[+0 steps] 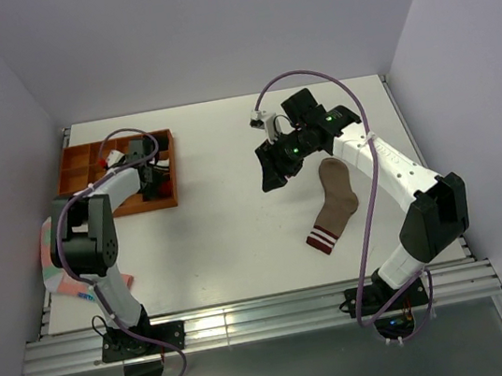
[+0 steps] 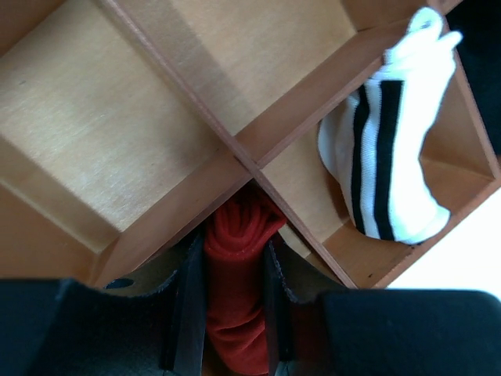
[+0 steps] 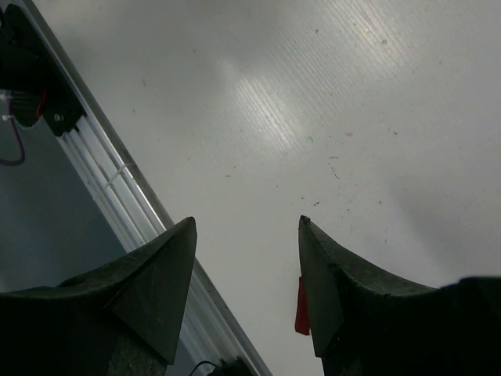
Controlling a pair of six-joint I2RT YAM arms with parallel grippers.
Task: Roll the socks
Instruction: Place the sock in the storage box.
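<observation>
One red sock (image 2: 235,329) in left gripper (image 2: 232,262)

I see a white table (image 1: 241,246) boxed in by plain pale walls (image 1: 208,24); light looks even, source unclear.

Rolled red sock (image 2: 235,290) sits in the tray (image 2: 180,86); tan sock (image 1: 333,199) lies flat on the table (image 1: 229,229).

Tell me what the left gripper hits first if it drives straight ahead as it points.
The left gripper carries the red sock in front; that would press into the divider crossing of the wooden tray, seemingly right at its tip, though depth is unclear.
</observation>
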